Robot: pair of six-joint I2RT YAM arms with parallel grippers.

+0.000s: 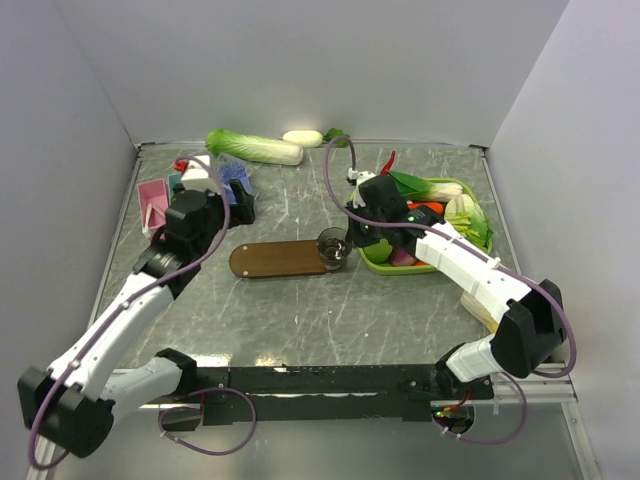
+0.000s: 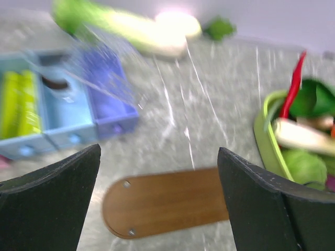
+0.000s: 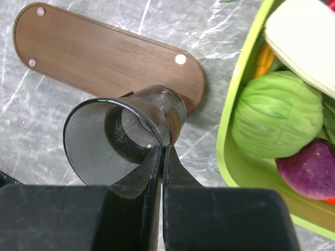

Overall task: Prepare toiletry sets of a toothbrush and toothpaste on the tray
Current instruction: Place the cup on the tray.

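As you look down from above, the tray [image 1: 280, 259] lies flat on the worktop [image 1: 300, 320], a long oval of dark brown wood. A dark tumbler [image 1: 333, 250] is at its right end, and the lime basket [image 1: 452, 183] is just right of that. From your left wrist, the left jaws stand wide apart over the tray's left end, holding nothing, with the blue box [image 2: 68, 130] beyond it. From your right wrist, the right jaws pinch the tumbler's wall over the tray's rounded, pale-studded end.

Bright, even light — left wrist view smears the boxes; other 2 sharp.
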